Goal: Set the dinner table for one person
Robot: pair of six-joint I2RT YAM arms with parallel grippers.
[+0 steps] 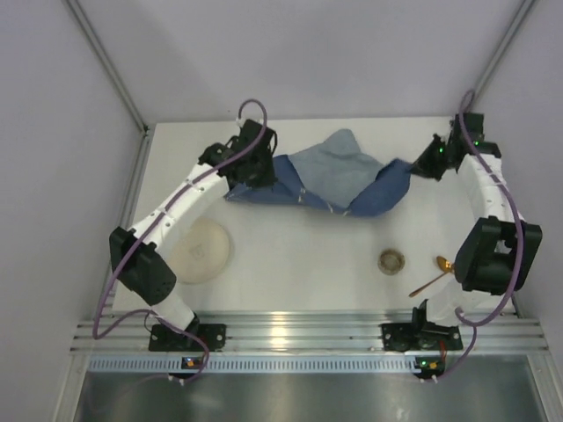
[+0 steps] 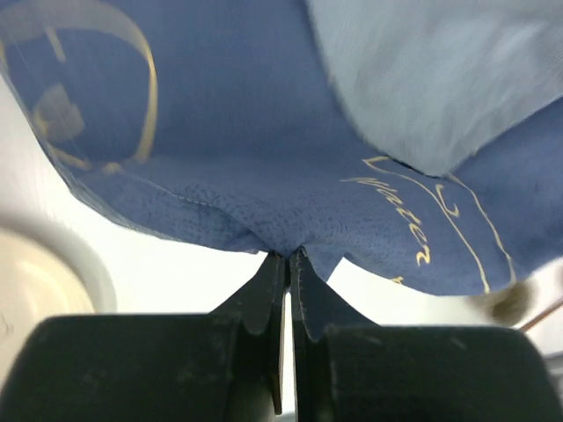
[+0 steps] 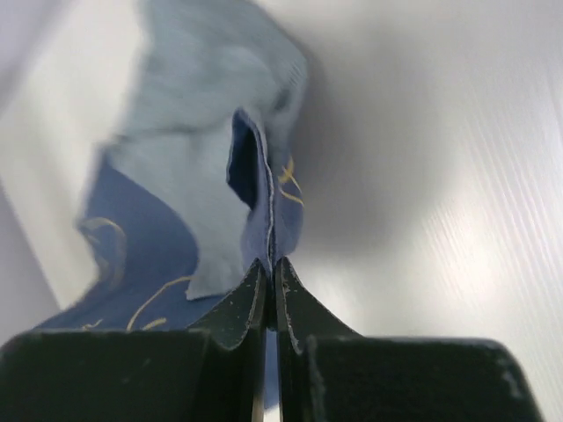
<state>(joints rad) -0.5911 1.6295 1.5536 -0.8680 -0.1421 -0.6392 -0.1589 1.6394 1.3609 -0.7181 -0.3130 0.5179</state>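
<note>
Gold cursive script on the blue cloth with gold line drawings [image 1: 352, 180] runs sideways in the left wrist view and isn't reliably readable. The flat matte white rectangular tabletop [image 1: 308, 255] fills the cell, long axis left-right in the top view, with the ribbed aluminium rail [image 1: 299, 330] on the near edge by the arm bases. The left gripper [image 2: 288, 255] is clamped on the cloth's left edge and the right gripper [image 3: 271, 262] on its right corner. The cloth spans between them over the table's far half.

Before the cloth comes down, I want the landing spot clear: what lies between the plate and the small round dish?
Nothing: bare dinner table between plate and dish, top view.
</note>
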